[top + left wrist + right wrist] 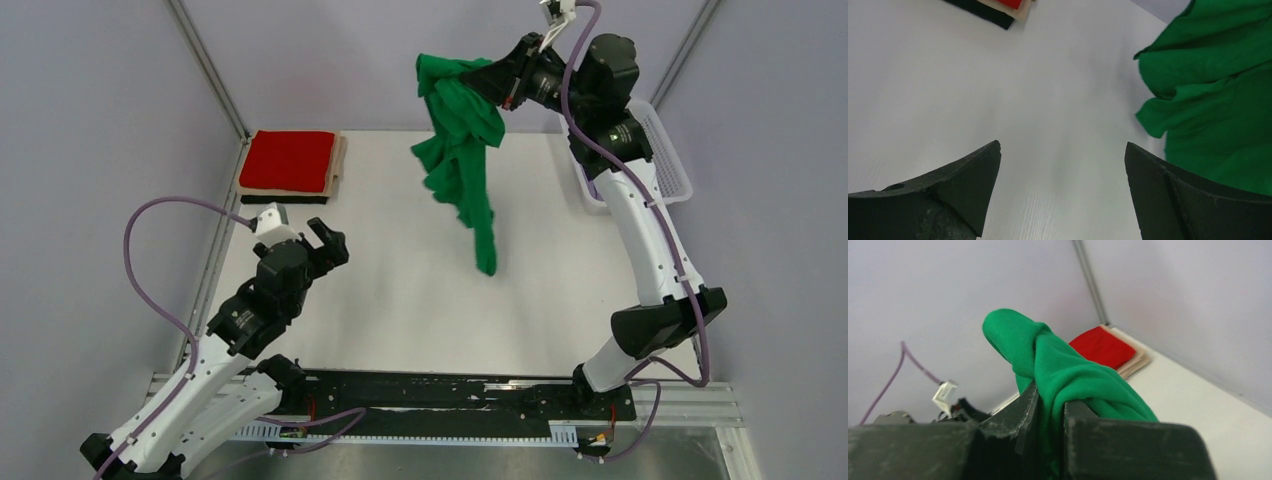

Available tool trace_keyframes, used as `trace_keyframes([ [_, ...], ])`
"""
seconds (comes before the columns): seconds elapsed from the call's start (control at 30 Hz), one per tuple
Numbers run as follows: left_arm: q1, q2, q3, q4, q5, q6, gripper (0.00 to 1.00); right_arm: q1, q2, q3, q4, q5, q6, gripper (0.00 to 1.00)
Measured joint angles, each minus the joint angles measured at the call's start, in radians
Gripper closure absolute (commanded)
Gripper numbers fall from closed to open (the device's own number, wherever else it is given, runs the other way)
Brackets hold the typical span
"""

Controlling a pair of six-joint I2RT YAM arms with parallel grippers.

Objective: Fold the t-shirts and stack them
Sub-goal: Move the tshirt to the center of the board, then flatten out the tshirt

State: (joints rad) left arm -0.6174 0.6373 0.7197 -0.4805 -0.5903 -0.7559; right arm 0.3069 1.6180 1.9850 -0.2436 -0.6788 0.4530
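While clamped on one bunched fold of the green t-shirt [462,150] with the right gripper [505,85], jaws pressed almost together on the cloth, lifts the whole garment clear of the table [400,300] at upper centre of the frame and lets it trail down toward mid-frame in a twisted rope. Looks light, soft and limp. Seems likely to sag, twist and slip rather than keep any shape, with nothing fragile about it. Calls, by that tangle, for a second hold at a hem corner or a shoulder, not mid-body, to spread it flat. Waits at centre left with the left gripper [310,240] spread wide, pinching nothing, just short of the hanging cloth in the wrist view. Shows at upper left a folded stack: red t-shirt [290,160] on top, beige t-shirt [338,165] beneath, black t-shirt [285,199] at the bottom. Shows at upper right a white lattice basket [670,150], half hidden behind the right arm; cannot tell what lies inside.
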Motion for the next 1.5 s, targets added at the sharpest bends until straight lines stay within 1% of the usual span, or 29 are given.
trace_keyframes([
  [0.07, 0.0, -0.01, 0.0, -0.03, -0.016, -0.014, 0.0, 0.027, -0.005, -0.016, 0.008, -0.02, 0.02, 1.0],
  [0.13, 0.0, -0.012, -0.001, -0.057, -0.027, -0.029, 0.0, 0.043, -0.044, -0.098, 0.033, -0.01, 0.034, 1.0],
  [0.27, 0.0, -0.012, -0.001, -0.104, -0.048, -0.06, 0.0, 0.035, -0.205, -0.39, 0.045, 0.101, 0.037, 0.96],
  [0.33, 0.0, -0.011, -0.001, -0.129, -0.059, -0.079, 0.0, 0.005, -0.311, -0.579, 0.055, 0.156, 0.056, 0.91],
  [0.37, 0.0, -0.012, -0.001, -0.138, -0.063, -0.086, 0.0, -0.021, -0.368, -0.679, 0.061, 0.177, 0.074, 0.83],
  [0.4, 0.0, -0.012, -0.001, -0.146, -0.069, -0.095, 0.0, -0.051, -0.419, -0.772, 0.061, 0.193, 0.091, 0.73],
  [0.43, 0.0, -0.012, -0.002, -0.151, -0.075, -0.104, 0.0, -0.091, -0.473, -0.879, 0.071, 0.208, 0.111, 0.56],
  [0.47, 0.0, -0.011, -0.005, -0.152, -0.081, -0.114, 0.0, -0.133, -0.523, -0.982, 0.069, 0.229, 0.131, 0.34],
  [0.5, 0.0, -0.008, -0.009, -0.154, -0.086, -0.122, 0.0, -0.168, -0.559, -1.072, 0.06, 0.254, 0.155, 0.16],
  [0.53, 0.0, -0.002, -0.015, -0.155, -0.092, -0.13, 0.0, -0.207, -0.584, -1.163, 0.053, 0.292, 0.17, 0.03],
  [0.57, 0.0, 0.006, -0.02, -0.156, -0.094, -0.137, 0.0, -0.23, -0.592, -1.221, 0.041, 0.327, 0.185, 0.0],
  [0.63, 0.0, 0.034, -0.027, -0.154, -0.095, -0.142, 0.0, -0.252, -0.593, -1.301, -0.01, 0.415, 0.189, 0.0],
  [0.7, 0.0, 0.079, -0.029, -0.143, -0.09, -0.14, 0.0, -0.252, -0.602, -1.332, -0.072, 0.501, 0.189, 0.0],
  [0.77, 0.0, 0.136, -0.029, -0.116, -0.074, -0.136, 0.0, -0.252, -0.643, -1.334, -0.106, 0.589, 0.189, 0.0],
  [0.83, 0.003, 0.18, -0.029, -0.088, -0.055, -0.13, 0.0, -0.252, -0.7, -1.334, -0.105, 0.646, 0.185, 0.0],
  [0.9, 0.024, 0.287, -0.028, -0.013, 0.021, -0.093, 0.0, -0.252, -0.747, -1.334, -0.102, 0.673, 0.173, 0.0],
  [1.0, 0.072, 0.429, -0.013, 0.072, 0.15, -0.047, 0.0, -0.252, -0.779, -1.334, -0.098, 0.679, 0.151, 0.0],
  [1.07, 0.117, 0.556, 0.023, 0.132, 0.255, -0.01, 0.0, -0.252, -0.789, -1.347, -0.094, 0.668, 0.136, 0.0],
  [1.13, 0.142, 0.661, 0.07, 0.169, 0.329, 0.016, 0.0, -0.252, -0.795, -1.369, -0.096, 0.652, 0.124, 0.0],
  [1.27, 0.161, 0.866, 0.195, 0.248, 0.459, 0.053, 0.01, -0.252, -0.8, -1.411, -0.105, 0.625, 0.117, 0.0],
  [1.37, 0.161, 0.961, 0.249, 0.304, 0.547, 0.071, 0.02, -0.252, -0.8, -1.425, -0.108, 0.617, 0.113, 0.0],
  [1.43, 0.161, 1.014, 0.272, 0.349, 0.603, 0.081, 0.06, -0.252, -0.8, -1.43, -0.11, 0.617, 0.113, 0.0],
  [1.5, 0.161, 1.066, 0.294, 0.373, 0.65, 0.086, 0.14, -0.252, -0.797, -1.43, -0.111, 0.617, 0.111, 0.0],
])
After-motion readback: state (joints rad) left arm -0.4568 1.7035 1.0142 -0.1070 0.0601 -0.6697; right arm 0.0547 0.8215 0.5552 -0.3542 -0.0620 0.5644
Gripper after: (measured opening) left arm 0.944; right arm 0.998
